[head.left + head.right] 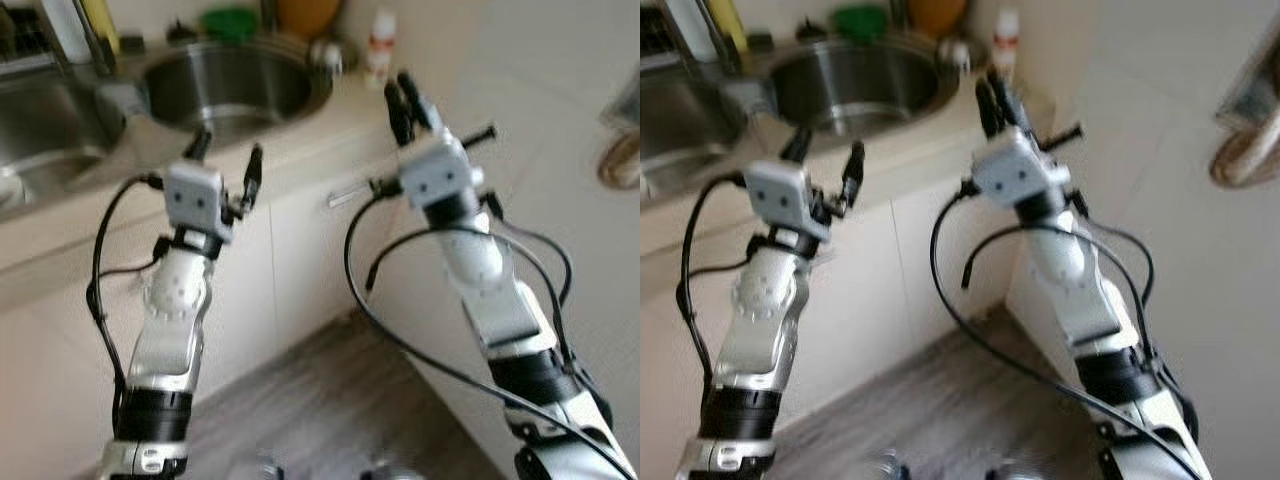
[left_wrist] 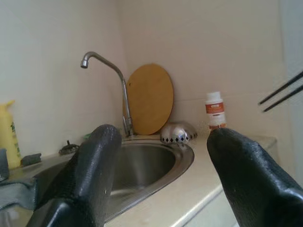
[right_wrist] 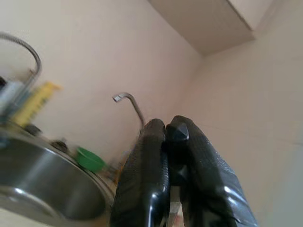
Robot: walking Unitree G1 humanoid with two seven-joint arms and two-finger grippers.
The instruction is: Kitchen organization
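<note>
While both arms are raised before the counter (image 1: 330, 125), the head views show the left gripper (image 1: 226, 165) spread apart, holding nothing, just in front of the round sink (image 1: 235, 85). The right gripper (image 1: 408, 100) stands near the counter's right end, its fingers pressed together with nothing between them.

From the left wrist, details appear that the blurred head views only hint at: a curved tap (image 2: 106, 80) rising behind the sink, a round wooden board (image 2: 149, 99) leaning upright against the wall, a patterned metal bowl (image 2: 177, 133) upside down on the rim, and a white bottle (image 2: 215, 110) with an orange label standing on the counter near the corner. A yellow bottle (image 2: 9, 135) stands at the far side.

From the right wrist, the closed fingers (image 3: 156, 175) cover the middle; beside them sit the steel basin (image 3: 42, 182) and a green bowl (image 3: 90, 160) at the back.

Pale cream walls meet in a corner behind the sink. Cream cabinet doors (image 1: 300, 260) run below the counter, over a grey wood-look floor (image 1: 320, 400). A second, rounded basin (image 1: 40, 140) lies left of the round one.
</note>
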